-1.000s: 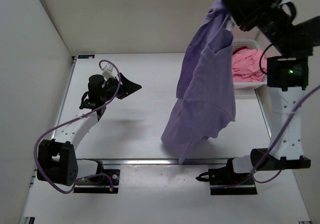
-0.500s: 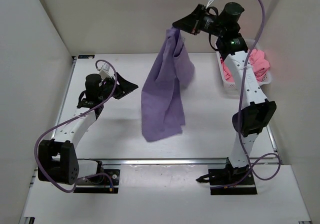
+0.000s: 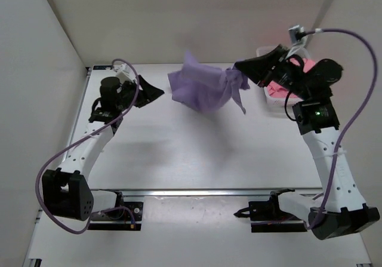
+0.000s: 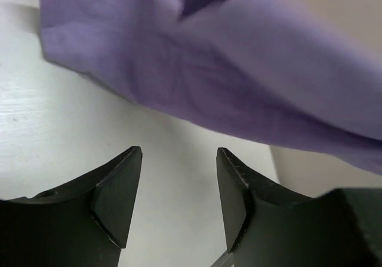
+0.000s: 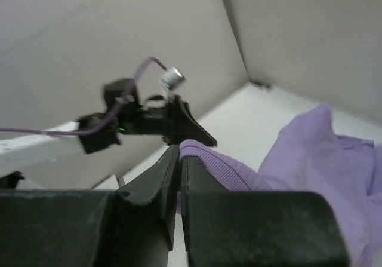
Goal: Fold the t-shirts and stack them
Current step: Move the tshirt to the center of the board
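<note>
Above white table (image 3: 179, 153), lavender t-shirt (image 3: 200, 91) hangs pinched in right end effector (image 3: 239, 71).

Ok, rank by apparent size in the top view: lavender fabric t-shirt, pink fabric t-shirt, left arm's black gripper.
1. lavender fabric t-shirt, largest.
2. left arm's black gripper and pink fabric t-shirt: unsure, pink mostly hidden.

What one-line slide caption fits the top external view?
Right pincer shut on a bunched lavender t-shirt over the table, left pincer open beside it.
</note>
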Controlling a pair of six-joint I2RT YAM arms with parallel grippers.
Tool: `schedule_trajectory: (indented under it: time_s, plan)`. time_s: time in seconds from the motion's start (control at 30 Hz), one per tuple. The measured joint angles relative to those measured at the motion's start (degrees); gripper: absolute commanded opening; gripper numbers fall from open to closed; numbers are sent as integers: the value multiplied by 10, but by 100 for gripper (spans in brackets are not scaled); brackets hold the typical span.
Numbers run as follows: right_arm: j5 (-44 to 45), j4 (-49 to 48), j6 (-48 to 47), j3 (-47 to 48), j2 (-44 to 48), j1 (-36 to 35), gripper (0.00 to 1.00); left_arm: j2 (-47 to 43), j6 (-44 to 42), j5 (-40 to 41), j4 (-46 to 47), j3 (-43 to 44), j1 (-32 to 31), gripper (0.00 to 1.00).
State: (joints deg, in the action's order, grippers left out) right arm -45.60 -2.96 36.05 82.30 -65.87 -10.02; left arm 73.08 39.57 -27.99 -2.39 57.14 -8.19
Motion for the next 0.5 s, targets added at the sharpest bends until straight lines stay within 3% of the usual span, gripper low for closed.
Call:
schedule_trajectory:
  time_s: [0.27,0.5]
  plan:
    - [58,92,-43,-154,-60,7,0,60,-24,92,-16,-101,-165,67]
    - [87,104,-72,-185,0,21,0,176,5,137,15,-92,-153,67]
